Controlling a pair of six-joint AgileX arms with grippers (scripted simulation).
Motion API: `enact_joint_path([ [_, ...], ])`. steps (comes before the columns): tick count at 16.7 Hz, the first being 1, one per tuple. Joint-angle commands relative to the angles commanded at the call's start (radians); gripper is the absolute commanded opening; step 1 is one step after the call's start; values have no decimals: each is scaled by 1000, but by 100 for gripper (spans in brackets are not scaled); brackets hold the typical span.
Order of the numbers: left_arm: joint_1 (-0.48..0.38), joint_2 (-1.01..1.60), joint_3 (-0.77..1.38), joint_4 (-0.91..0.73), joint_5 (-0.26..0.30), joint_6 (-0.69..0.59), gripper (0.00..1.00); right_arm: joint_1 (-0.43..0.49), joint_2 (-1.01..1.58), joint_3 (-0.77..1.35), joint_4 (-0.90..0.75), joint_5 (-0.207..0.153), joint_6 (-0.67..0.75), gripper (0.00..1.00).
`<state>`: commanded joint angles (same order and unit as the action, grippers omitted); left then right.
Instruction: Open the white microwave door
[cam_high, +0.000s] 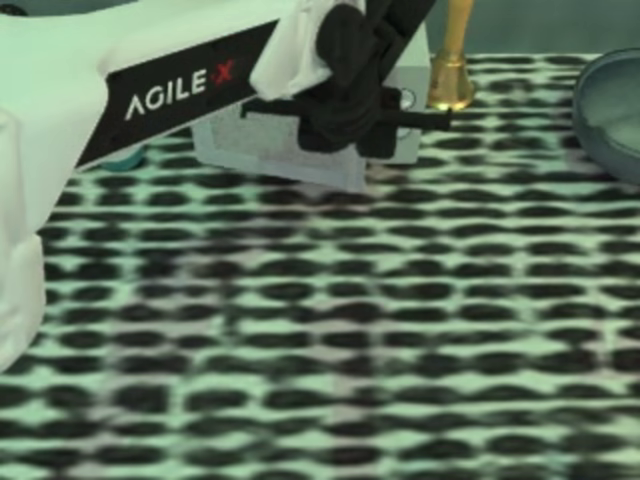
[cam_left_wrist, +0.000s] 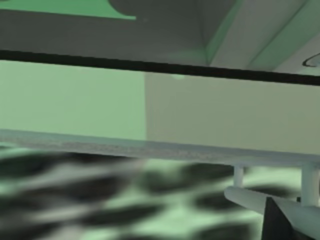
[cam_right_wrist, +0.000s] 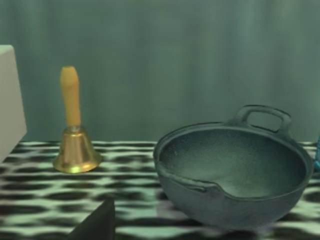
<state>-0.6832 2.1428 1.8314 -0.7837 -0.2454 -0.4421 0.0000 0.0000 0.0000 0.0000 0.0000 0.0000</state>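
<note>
The white microwave (cam_high: 400, 100) is seen at the far edge of the table (cam_high: 330, 330), left of the middle, largely hidden from above by the left arm. The white microwave door (cam_high: 290, 150) is swung out from the front, its speckled window partly visible below the arm. The left gripper (cam_high: 350, 125) is placed at the door's free edge; whether the fingers are spread or closed on the handle (cam_left_wrist: 270, 202) cannot be told, since they are barely shown. A brass bell (cam_high: 452, 60) stands just right of the microwave, and a dark pan (cam_right_wrist: 232, 167) is cut off at the table's right edge. The right gripper is possibly the dark wedge in its own wrist view
</note>
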Motion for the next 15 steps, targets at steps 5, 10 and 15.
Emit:
enact_joint_path([
  [5,0,-28,-43,24,17,28,0,0,0,0,0,0,0,100],
  [10,5,-42,-66,35,22,45,0,0,0,0,0,0,0,100],
  [15,5,-42,-66,35,22,45,0,0,0,0,0,0,0,100],
])
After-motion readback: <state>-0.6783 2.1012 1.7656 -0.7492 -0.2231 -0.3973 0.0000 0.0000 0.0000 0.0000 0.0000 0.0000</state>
